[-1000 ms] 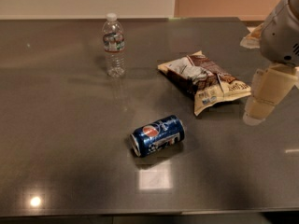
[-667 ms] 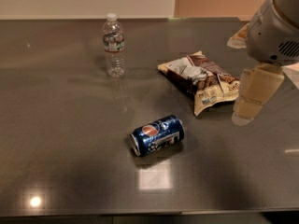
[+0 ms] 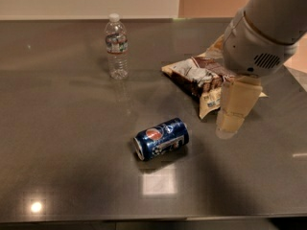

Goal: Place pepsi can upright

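Observation:
The pepsi can point(image 3: 161, 139) is dark blue with a round red-white-blue logo. It lies on its side near the middle of the dark table point(image 3: 67, 143), its silver end facing front left. My gripper point(image 3: 227, 126) is beige and hangs from the grey arm at the right. It points down, well above the table, to the right of the can and a little farther back. It is apart from the can and holds nothing that I can see.
A clear plastic water bottle point(image 3: 116, 47) stands upright at the back left. A brown and white snack bag point(image 3: 199, 75) lies flat behind the gripper, partly covered by the arm. The table's front edge runs along the bottom of the view.
The arm and gripper have moved left and nearer, closing in on the can's right side. The can, the bottle and the bag have not moved.

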Motion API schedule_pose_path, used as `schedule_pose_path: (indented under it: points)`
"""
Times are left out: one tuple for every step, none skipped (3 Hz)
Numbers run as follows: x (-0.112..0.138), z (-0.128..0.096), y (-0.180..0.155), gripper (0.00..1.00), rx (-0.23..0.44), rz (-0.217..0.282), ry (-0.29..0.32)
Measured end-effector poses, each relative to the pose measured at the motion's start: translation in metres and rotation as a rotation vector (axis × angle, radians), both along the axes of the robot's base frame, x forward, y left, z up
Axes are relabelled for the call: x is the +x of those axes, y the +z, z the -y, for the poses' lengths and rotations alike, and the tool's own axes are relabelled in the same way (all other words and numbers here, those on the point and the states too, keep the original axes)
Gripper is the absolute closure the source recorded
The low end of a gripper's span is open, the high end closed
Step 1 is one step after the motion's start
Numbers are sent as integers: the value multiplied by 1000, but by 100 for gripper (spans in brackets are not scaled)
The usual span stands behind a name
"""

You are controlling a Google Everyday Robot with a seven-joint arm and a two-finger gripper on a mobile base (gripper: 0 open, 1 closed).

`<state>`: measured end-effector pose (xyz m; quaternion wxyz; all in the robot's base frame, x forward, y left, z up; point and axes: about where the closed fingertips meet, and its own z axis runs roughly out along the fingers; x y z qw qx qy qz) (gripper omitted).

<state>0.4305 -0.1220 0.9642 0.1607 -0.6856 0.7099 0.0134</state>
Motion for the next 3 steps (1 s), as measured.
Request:
schedule_pose_path:
  points:
    - [-17,-29,-19,0,-20,-13,90]
    - [-28,-54,-39,0,-49,-20,157]
    - [-28,-75,-59,0,-52,-42,195]
